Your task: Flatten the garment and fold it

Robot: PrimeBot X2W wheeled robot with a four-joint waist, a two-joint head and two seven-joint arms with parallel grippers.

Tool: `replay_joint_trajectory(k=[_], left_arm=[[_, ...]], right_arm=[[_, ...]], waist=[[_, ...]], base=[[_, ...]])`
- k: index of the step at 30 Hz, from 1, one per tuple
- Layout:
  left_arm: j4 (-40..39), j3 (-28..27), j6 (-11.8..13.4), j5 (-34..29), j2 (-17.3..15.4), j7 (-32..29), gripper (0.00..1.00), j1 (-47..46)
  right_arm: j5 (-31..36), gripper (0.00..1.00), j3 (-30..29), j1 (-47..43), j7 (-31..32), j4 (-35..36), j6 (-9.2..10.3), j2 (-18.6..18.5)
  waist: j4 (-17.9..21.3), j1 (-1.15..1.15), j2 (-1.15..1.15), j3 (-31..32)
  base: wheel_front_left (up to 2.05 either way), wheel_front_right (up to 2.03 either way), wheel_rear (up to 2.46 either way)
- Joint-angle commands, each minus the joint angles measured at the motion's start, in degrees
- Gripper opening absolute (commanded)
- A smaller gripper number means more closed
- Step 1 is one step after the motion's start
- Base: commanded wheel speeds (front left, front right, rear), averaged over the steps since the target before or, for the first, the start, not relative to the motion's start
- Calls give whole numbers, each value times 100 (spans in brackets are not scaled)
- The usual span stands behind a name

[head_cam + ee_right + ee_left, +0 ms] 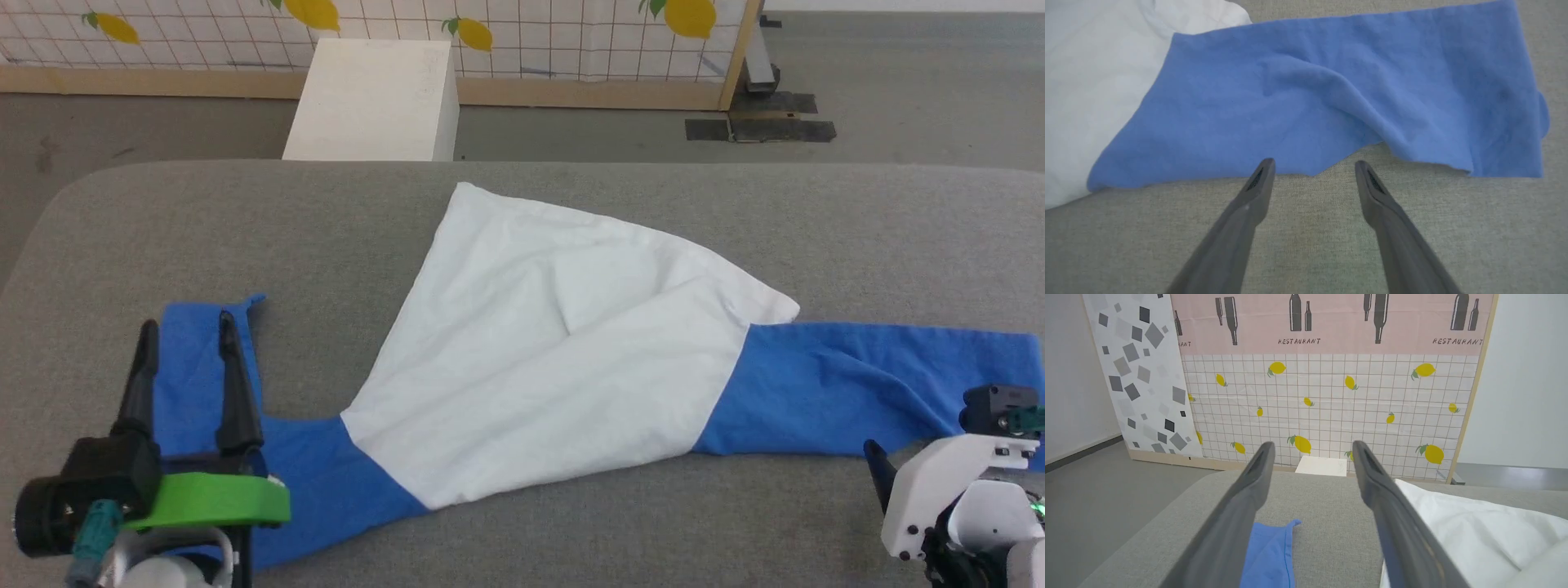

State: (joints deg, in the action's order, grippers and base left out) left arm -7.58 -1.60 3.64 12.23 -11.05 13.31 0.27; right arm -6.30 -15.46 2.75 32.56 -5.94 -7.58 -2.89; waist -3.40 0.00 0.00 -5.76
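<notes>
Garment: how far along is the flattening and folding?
Done: the garment lies on the table with both blue sleeves spread sideways. In hand: nothing is gripped; the left gripper stands open over the left sleeve, the right gripper open at the near edge of the right sleeve. Left: the white body is skewed with a lapped crease, the right sleeve is rumpled, and no fold is made.
</notes>
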Motion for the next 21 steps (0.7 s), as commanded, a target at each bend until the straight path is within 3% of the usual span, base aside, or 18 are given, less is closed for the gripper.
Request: replay_joint_trajectory(k=[1,4,12,13,14,15,21], left_arm=[[51,57,16,-59,47,62,100,58],[196,217,-62,-80,127,104,100,-16],[455,241,-133,-56,175,153,100,-246],[473,214,-112,-50,188,156,100,-250],[480,195,-102,-47,194,158,100,-247],[484,173,-93,-42,199,160,100,-242],[513,150,-87,-37,269,166,100,-263]], right_arm=[[121,100,-11,132,234,47,9,2],[402,100,-60,305,768,31,9,2],[712,100,482,568,1176,-500,9,2],[674,53,536,568,1236,-572,9,2],[640,42,579,569,1256,-600,9,2],[587,0,592,577,1250,-602,9,2],[240,0,300,492,1028,-88,9,2]], waist=[[37,0,0,-90],[-26,0,0,-221],[-141,0,0,-497],[-133,0,0,-500],[-119,0,0,-505],[-98,0,0,-511],[27,0,0,-454]], base=[[0,0,0],[0,0,0],[0,0,0],[0,0,0],[0,0,0],[0,0,0],[0,0,0]])
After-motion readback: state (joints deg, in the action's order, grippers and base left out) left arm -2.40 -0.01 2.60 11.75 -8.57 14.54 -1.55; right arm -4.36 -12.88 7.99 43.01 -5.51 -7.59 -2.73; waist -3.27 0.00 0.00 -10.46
